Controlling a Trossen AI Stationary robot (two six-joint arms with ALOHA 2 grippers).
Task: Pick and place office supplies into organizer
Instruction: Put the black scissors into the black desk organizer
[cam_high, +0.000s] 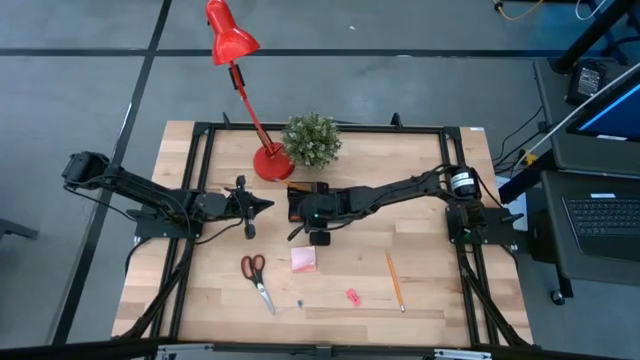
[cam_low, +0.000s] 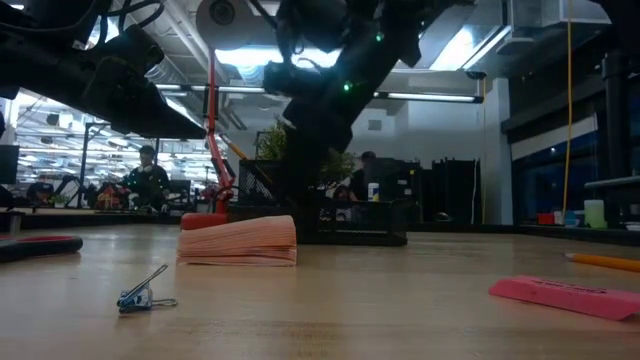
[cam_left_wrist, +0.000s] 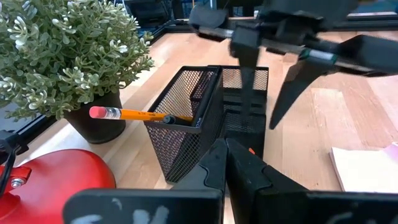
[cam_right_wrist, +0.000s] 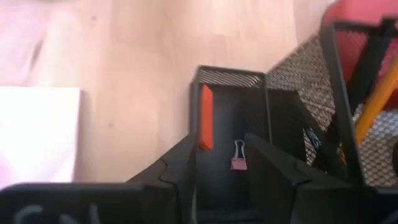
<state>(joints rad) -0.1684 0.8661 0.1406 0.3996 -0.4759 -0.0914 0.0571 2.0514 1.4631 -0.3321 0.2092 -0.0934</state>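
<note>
The high view looks straight down on the whole table (cam_high: 420, 300), while the low view sits at tabletop height, facing level across it. Both wrist views look closely at the mesh organizer (cam_left_wrist: 186, 134), which the high view shows at frame centre.

Materials and finishes. The table (cam_high: 430, 300) is pale wood with a smooth, faintly glossy grain. The organizer (cam_left_wrist: 186, 118) is formed of matt black wire mesh. The pencil (cam_left_wrist: 134, 114) resting across its rim is glossy orange, tipped with a pink rubber eraser. The sticky pad (cam_low: 240, 240) is stacked pink paper. The lamp (cam_left_wrist: 50, 177) base is glossy red. The binder clip (cam_low: 140, 295) has shiny metal arms.
</note>
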